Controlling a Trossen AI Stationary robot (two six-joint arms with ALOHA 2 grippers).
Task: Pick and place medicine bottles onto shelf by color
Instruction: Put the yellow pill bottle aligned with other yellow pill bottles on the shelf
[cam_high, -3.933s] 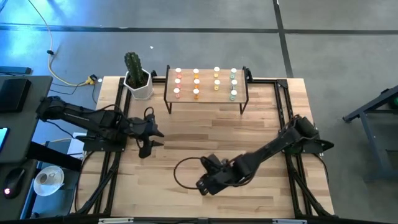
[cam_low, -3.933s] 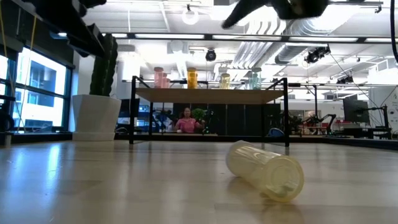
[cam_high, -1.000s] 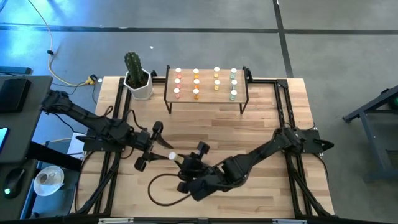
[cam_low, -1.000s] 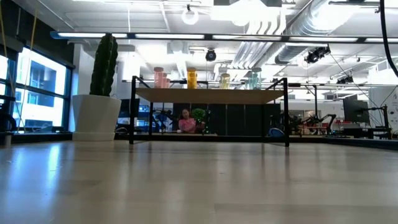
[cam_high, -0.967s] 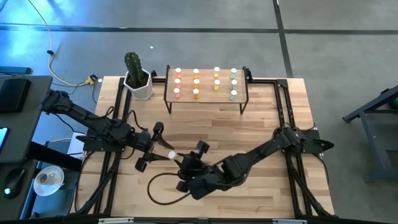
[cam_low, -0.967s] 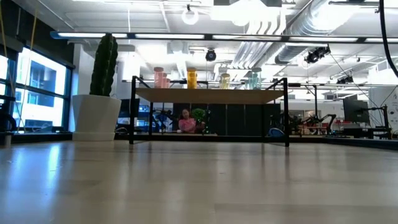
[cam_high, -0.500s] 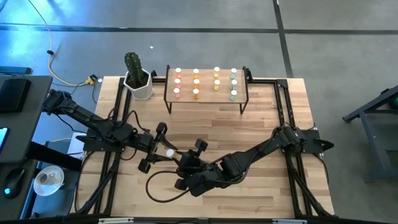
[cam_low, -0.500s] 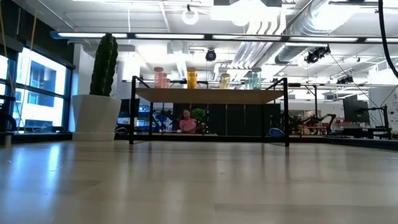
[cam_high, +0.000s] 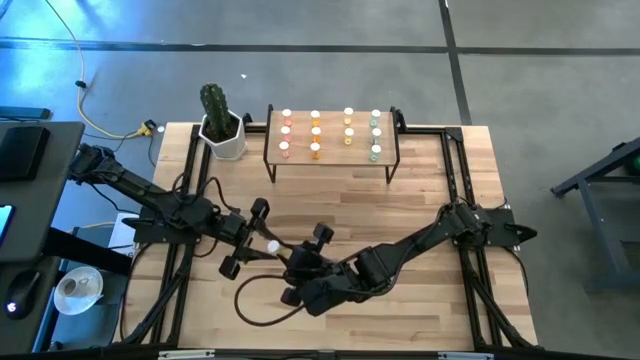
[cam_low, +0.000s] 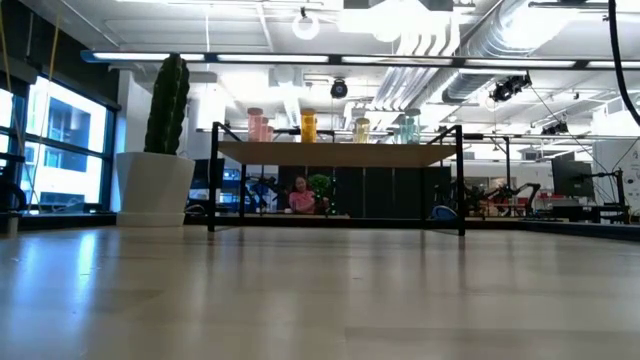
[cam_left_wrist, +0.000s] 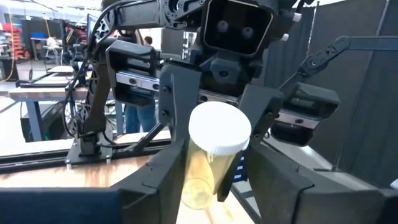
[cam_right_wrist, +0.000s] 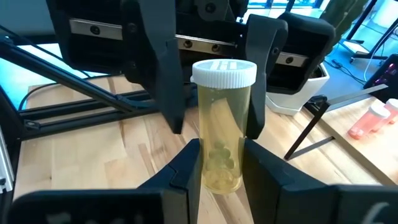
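Bright, even overhead light fills my high view; the wooden tabletop (cam_high: 420, 200) reads pale with only soft, short shadows under the arms, while a blue cast washes the upper left of the frame. In my low view, ceiling lights (cam_low: 305, 25) blow out to white glare along the top, and the near tabletop at the bottom of the frame is a soft, blurred sheen. Windows (cam_low: 55, 140) at the left edge glow blue. In my right wrist view the yellow bottle (cam_right_wrist: 221, 124) is sharp and backlit, translucent; the dark fingers (cam_right_wrist: 180, 180) at the bottom edge are blurred.
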